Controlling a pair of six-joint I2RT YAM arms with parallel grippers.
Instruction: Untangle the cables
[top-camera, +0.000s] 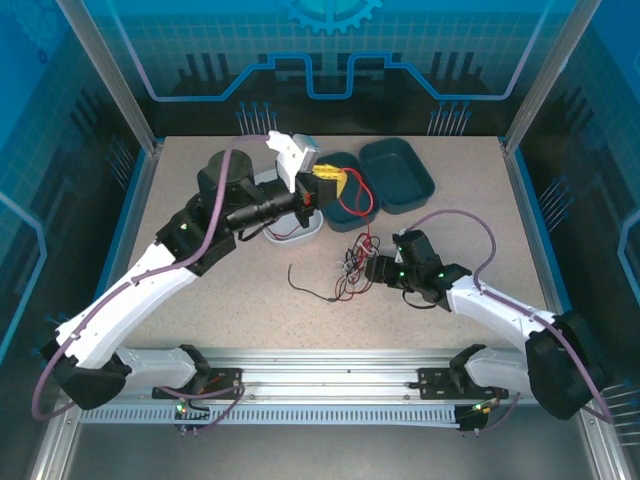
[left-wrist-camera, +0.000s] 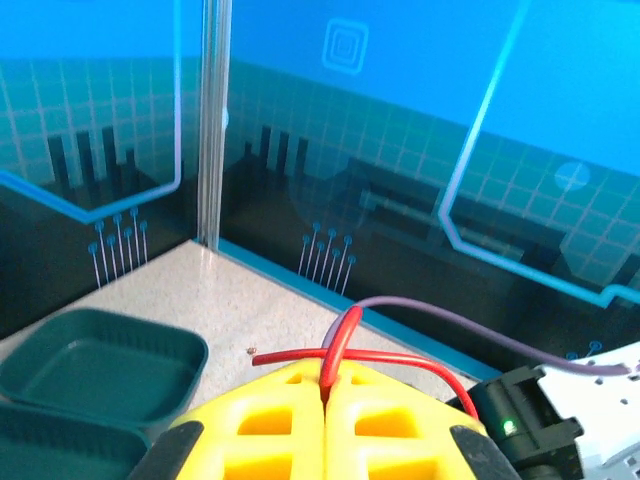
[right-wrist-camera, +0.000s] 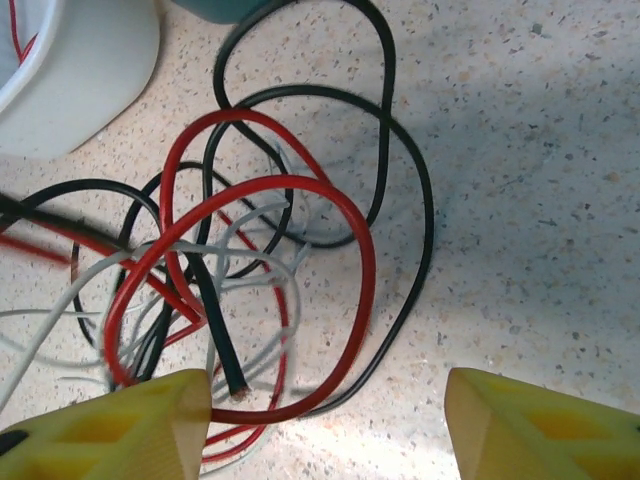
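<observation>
Item: cables (top-camera: 352, 262), three thin strands in a loose tangle on the table (top-camera: 250, 315), right of centre, just in front of the white bowl (top-camera: 290, 232) and the teal tray (top-camera: 345, 190). In the top view the heap's long axis runs front to back, with one dark strand trailing off leftward to a free end. Red cable (right-wrist-camera: 368, 265): in the right wrist view, two overlapping loops, longer up-and-down than across. Black cable (right-wrist-camera: 429, 235): a tall narrow loop running top to bottom of that view, with one cut end pointing down toward the end effector. Whitish-grey cable (right-wrist-camera: 293, 300): flatter coils threaded through the red loops, spreading to the left. Right end effector (right-wrist-camera: 325, 415): low over the tangle, yellow fingers (right-wrist-camera: 540, 430) set well apart and gripping nothing; the lower bend of a red loop lies on the table between them. Left end effector (left-wrist-camera: 325, 395): raised above the teal tray, closed tight on a stretch of the red cable, which crosses the fingertips sideways and, in the top view, hangs in a loop over the tray. Second teal tray (top-camera: 397, 172): just beside the first, on its right. Surface: pale speckled table, matt. Surroundings: blue panels (top-camera: 330, 60) printed with grid and circuit lines; aluminium posts (left-wrist-camera: 210, 120) at the corners; purple arm cable (left-wrist-camera: 450, 315) along each arm.
</observation>
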